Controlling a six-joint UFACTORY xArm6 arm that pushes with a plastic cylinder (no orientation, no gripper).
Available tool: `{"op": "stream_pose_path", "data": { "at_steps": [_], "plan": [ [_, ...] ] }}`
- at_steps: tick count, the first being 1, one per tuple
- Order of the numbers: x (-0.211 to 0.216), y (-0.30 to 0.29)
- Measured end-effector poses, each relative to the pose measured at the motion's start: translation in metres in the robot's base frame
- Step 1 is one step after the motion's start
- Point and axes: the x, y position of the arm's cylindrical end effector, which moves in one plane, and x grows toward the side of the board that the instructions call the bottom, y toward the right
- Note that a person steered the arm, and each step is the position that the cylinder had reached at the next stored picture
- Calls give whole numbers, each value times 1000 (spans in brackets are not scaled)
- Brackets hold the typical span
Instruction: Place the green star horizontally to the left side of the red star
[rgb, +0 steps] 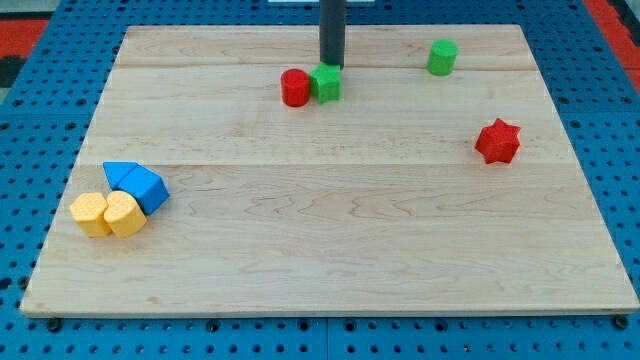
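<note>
The red star (498, 141) lies at the view's right, about mid-height of the board. A green block that looks like the star (326, 83) lies at the top centre, touching a round red block (295, 88) on its left. My tip (331, 66) stands right at the top edge of this green block, touching it or nearly so. The green block is far to the left of the red star and higher in the view.
A second green block, roundish (442, 57), lies at the top right. Two blue blocks (122, 175) (147, 188) and two yellow blocks (90, 213) (124, 213) cluster at the lower left. The wooden board (330, 250) rests on a blue pegboard.
</note>
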Motion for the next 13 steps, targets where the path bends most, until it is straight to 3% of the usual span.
{"op": "stream_pose_path", "data": {
  "at_steps": [1, 2, 3, 4, 6, 7, 9, 12, 13],
  "plan": [
    [2, 0],
    [-57, 3],
    [-81, -38],
    [-26, -41],
    [44, -27],
    [37, -3],
    [76, 51],
    [91, 65],
    [100, 13]
  ]
}}
